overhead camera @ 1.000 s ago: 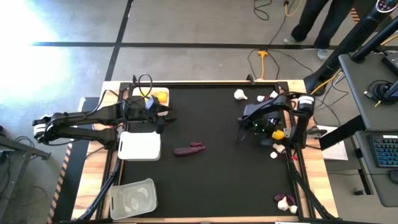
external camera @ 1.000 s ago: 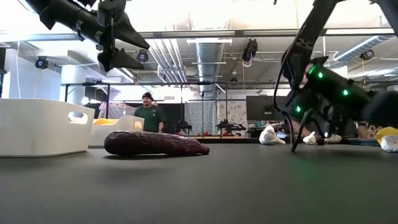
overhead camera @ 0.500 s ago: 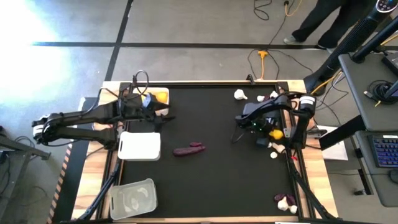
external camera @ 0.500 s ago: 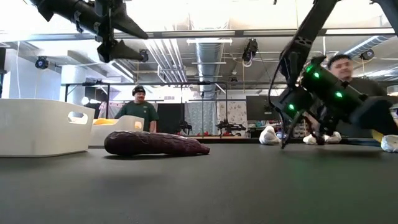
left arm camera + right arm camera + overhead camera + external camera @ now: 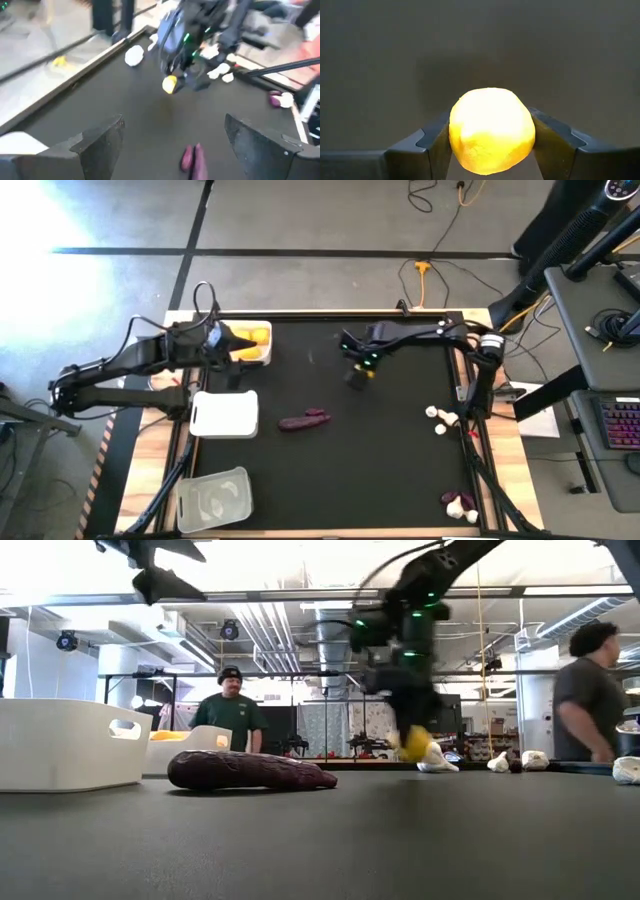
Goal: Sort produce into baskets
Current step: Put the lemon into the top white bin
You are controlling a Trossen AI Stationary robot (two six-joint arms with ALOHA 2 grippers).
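Note:
My right gripper hangs over the middle of the black mat, shut on a small yellow fruit, which also shows in the low view. My left gripper stands open in the air above the far-left white basket, which holds yellow fruit. A dark purple sweet potato lies on its side on the mat. Beside it stands a second white basket, with a clear basket at the near left. My right gripper pinches the yellow fruit between its two fingers, one on each side of its widest part. The fingers come from above, pointing steeply down. The fruit hangs at the fingertips, clear of the mat.
White garlic bulbs lie near the mat's right edge. More bulbs and a purple piece sit at the near right corner. People stand in the room beyond the table. Bare mat stretches between the sweet potato and the right edge.
My right gripper has taken hold of the yellow fruit at the mat's right side, lifted it and swung toward the table's left, tipping from slanted to pointing steeply down. My left gripper has risen and drawn back toward the left edge, still open.

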